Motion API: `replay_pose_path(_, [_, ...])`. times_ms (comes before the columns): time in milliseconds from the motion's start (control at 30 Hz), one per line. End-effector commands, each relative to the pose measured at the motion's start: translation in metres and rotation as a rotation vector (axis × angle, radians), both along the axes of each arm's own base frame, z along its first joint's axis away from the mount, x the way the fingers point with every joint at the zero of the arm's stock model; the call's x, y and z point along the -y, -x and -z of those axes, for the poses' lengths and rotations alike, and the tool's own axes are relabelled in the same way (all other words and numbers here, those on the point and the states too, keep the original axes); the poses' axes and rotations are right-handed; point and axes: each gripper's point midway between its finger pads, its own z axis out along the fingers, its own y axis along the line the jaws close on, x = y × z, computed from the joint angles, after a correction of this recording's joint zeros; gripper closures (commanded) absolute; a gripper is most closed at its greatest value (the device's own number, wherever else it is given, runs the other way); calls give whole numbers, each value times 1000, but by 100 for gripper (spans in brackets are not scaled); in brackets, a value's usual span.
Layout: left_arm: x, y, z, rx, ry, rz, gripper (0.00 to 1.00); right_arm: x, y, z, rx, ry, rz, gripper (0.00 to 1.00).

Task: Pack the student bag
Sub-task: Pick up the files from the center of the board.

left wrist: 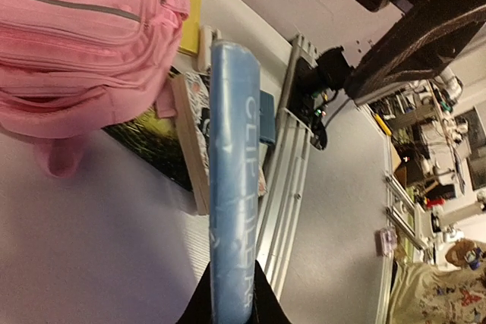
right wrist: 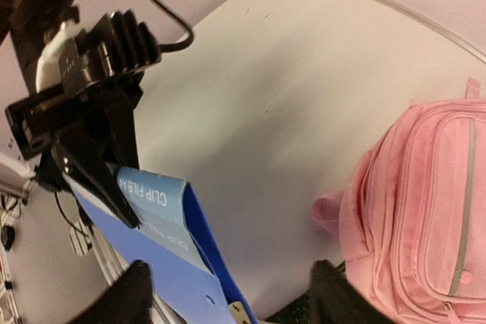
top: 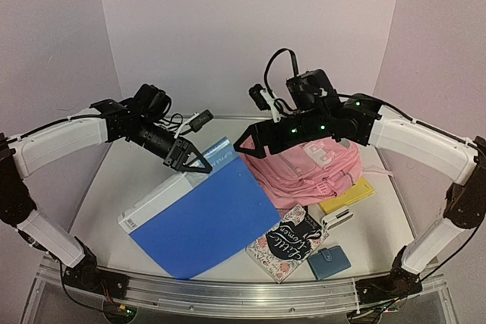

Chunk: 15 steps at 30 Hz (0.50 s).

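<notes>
L: my left gripper (top: 194, 161) pinches the blue clip file (top: 205, 218) at its spine end, tilting it up for bagging | R: right gripper (top: 254, 142) spread wide, empty | student bag (top: 311, 165) lies centre-right, just beside the file

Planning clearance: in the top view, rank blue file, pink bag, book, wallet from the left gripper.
1. blue file, held in the left gripper
2. student bag, just to the right
3. book, front right
4. wallet, by the front edge

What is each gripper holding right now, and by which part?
Left gripper pinches the blue clip file by its pale spine edge; right gripper is open, holding nothing.
</notes>
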Motion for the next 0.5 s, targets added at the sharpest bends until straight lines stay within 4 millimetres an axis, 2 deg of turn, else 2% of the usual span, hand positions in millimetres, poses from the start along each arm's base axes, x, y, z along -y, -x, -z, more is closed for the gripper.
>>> replay_pose_path(0, [-23, -62, -61, 141, 140, -353, 100, 17, -23, -53, 59, -171, 221, 9])
replay_pose_path(133, [-50, -105, -93, 123, 266, -617, 100, 31, -32, -62, 30, -313, 374, 3])
replay_pose_path(200, [-58, -120, -106, 110, 333, -721, 100, 37, -29, -71, -1, -422, 411, 2])
replay_pose_path(367, [-82, -139, -144, 70, 585, -934, 100, 49, -22, -80, -78, -699, 462, 2])
replay_pose_path(467, [-99, -140, -163, 66, 740, -1011, 100, 44, -15, -71, -155, -802, 448, 2])
